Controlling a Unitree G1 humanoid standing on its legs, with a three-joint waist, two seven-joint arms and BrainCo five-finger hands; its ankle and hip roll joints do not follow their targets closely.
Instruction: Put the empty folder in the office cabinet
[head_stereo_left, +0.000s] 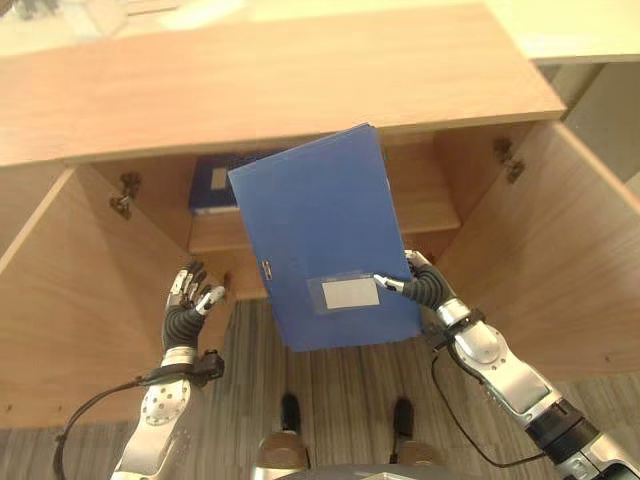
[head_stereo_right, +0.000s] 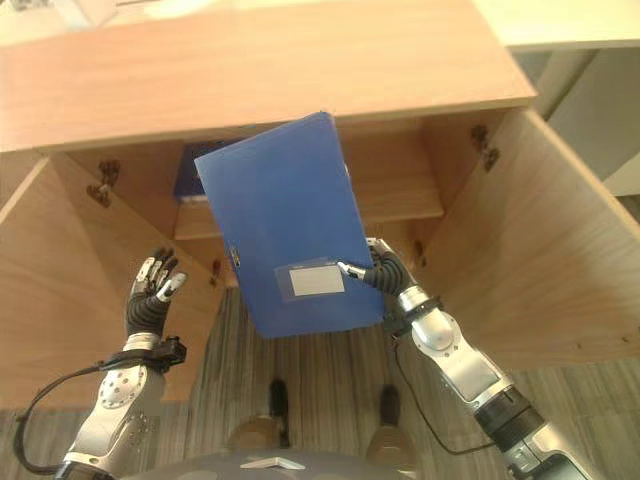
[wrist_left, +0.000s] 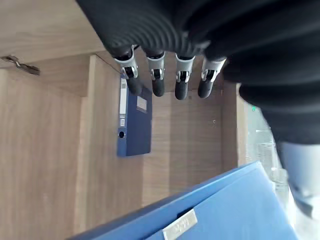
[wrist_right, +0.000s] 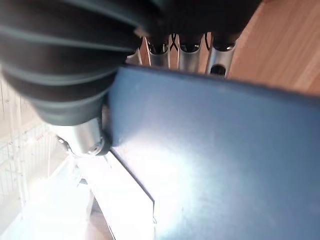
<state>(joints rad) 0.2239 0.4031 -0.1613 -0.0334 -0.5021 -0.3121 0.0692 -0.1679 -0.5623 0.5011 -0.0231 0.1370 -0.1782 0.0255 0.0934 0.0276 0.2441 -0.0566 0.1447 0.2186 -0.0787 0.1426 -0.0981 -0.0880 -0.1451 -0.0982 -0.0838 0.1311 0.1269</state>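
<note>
Right hand (head_stereo_left: 425, 285) fingers pinching folder (head_stereo_left: 325, 235) edge, thumb on its front; left hand (head_stereo_left: 187, 297) fingers spread, nothing between them.

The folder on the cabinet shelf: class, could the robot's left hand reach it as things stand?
Probably yes: the left hand is open and free, and the shelved folder lies straight beyond its fingers; the held folder hangs beside that path.

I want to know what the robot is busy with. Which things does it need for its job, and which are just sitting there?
Needed for the job:
- blue folder, pinched at its edge by the right hand
- cabinet, both doors open
- shelf inside it

Just there:
- second blue folder, already lying inside the cabinet
- left hand, open, holding nothing
</note>
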